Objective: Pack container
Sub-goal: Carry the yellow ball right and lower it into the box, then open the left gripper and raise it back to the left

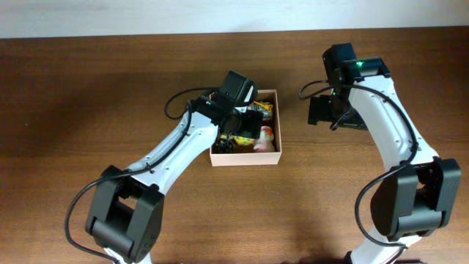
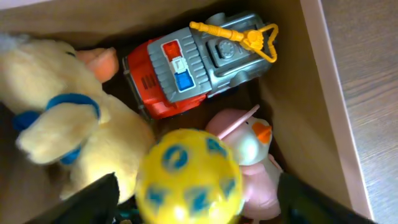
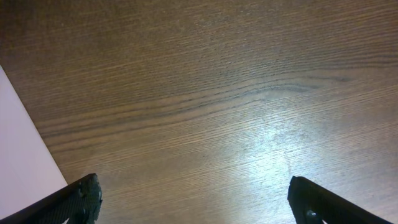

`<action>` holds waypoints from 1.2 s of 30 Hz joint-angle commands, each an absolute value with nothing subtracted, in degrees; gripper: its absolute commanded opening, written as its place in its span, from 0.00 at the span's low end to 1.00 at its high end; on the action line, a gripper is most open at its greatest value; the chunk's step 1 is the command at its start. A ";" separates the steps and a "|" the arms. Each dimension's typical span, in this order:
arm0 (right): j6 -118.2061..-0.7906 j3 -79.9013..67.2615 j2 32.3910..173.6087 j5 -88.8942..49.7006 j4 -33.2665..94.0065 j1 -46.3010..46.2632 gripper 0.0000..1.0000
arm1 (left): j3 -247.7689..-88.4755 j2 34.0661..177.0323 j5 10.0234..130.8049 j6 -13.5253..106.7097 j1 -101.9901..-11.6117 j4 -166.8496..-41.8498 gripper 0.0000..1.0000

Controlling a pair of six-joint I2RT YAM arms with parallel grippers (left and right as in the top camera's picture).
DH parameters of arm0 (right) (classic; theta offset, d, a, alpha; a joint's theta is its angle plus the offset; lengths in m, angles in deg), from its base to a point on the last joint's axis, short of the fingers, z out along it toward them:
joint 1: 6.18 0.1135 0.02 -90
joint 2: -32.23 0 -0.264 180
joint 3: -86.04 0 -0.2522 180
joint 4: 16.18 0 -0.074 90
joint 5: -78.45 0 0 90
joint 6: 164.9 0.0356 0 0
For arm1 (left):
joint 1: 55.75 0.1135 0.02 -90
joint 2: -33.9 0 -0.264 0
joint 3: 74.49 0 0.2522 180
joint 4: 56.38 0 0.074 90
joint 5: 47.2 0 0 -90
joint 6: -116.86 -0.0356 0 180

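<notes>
The container (image 1: 245, 159) is a white cardboard box with brown inner walls (image 2: 298, 93) at the table's middle. Inside lie a red and grey toy truck (image 2: 186, 68), a cream plush animal with a blue collar (image 2: 62, 118), a pink duck figure (image 2: 249, 155) and a yellow ball with blue marks (image 2: 186, 177). My left gripper (image 1: 245, 125) hangs over the box, open (image 2: 196, 193), with the ball between its fingers and untouched by them. My right gripper (image 1: 326, 110) is open (image 3: 196, 196) and empty over bare wood, right of the box.
The box's white outer wall (image 3: 18, 155) shows at the left edge of the right wrist view. The brown wooden table (image 1: 88, 88) surrounds the box. A pale wall runs along the table's far edge.
</notes>
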State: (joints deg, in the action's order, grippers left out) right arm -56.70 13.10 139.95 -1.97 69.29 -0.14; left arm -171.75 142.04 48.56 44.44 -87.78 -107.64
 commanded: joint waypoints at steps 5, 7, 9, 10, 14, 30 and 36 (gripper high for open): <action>-56.42 12.79 138.79 -1.88 69.22 -0.27 0.99 | -175.95 141.65 50.04 44.37 -87.74 -107.97 0.82; -56.42 12.79 138.79 -1.88 69.22 -0.27 0.99 | -177.11 141.45 50.09 44.40 -87.76 -108.34 0.59; -56.42 12.79 138.79 -1.88 69.22 -0.27 0.99 | -177.76 141.34 50.70 44.40 -87.91 -108.34 0.27; -56.42 12.79 138.79 -1.88 69.22 -0.27 0.99 | -177.91 141.34 50.76 44.40 -88.07 -108.36 0.12; -56.42 12.79 138.79 -1.88 69.22 -0.27 0.99 | -177.94 141.34 50.90 44.40 -88.90 -110.00 0.02; -56.42 12.79 138.79 -1.88 69.22 -0.27 0.99 | -176.34 145.21 50.28 44.40 -89.75 -115.88 0.02; -56.42 12.79 138.79 -1.88 69.22 -0.27 0.99 | -176.34 149.43 50.28 44.40 -89.73 -115.55 0.02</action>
